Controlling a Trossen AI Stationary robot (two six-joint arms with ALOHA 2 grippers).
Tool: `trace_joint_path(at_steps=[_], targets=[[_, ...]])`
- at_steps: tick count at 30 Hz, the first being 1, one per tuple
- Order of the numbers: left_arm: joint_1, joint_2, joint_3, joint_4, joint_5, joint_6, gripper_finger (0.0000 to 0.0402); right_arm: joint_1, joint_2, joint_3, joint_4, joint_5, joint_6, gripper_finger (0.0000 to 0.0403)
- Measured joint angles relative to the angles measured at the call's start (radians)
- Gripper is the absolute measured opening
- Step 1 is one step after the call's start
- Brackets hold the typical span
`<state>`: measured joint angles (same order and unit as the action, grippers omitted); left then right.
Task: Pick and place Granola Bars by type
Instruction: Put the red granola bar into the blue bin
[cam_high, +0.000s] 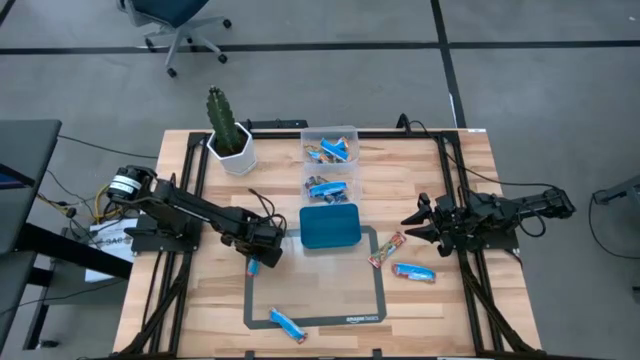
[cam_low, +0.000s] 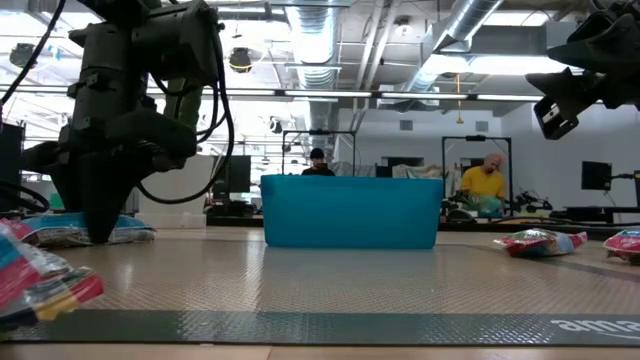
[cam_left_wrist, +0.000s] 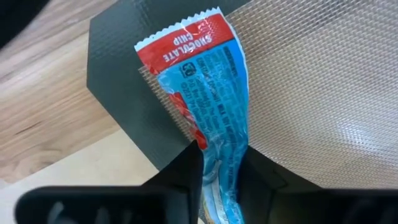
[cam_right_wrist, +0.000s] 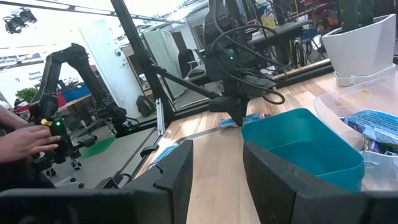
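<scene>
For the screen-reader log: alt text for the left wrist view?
The left gripper pinches the middle of a blue and red granola bar lying across the corner of the grey mat and its dark border, on the wooden table.

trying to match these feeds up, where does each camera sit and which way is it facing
High view: overhead, facing straight down; both dark arms, teal rectangular plastic tray.
Low view: table height, facing level across the mat; left gripper beside the tray.
Left wrist view: on the left arm, facing down; its jaws closed on a blue-and-red wrapped granola bar.
Right wrist view: on the right arm, facing across the table; right gripper open.
Shared: high and right wrist views both show the tray and the left arm.
</scene>
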<state>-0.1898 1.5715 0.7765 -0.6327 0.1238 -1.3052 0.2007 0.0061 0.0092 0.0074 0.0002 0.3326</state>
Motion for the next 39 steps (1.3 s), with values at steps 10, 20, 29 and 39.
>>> trace_joint_path(at_steps=[10, 20, 29, 39], targets=[[0.001, -0.083, -0.001, 0.029, -0.082, 0.0, 0.007, 0.0, 0.0, 0.0, 0.0, 0.0, 0.0, 0.0133], [0.0, -0.3, -0.001, 0.046, -0.338, 0.018, 0.0067, 0.0, 0.0, 0.0, 0.0, 0.0, 0.0, 0.0133], [0.04, -0.42, 0.0, 0.345, -0.567, 0.334, 0.0067, 0.0, 0.0, 0.0, 0.0, 0.0, 0.0, 0.0133], [0.159, -0.336, 0.056, 0.581, -0.369, 0.732, 0.0067, 0.0, 0.0, 0.0, 0.0, 0.0, 0.0, 0.0133]])
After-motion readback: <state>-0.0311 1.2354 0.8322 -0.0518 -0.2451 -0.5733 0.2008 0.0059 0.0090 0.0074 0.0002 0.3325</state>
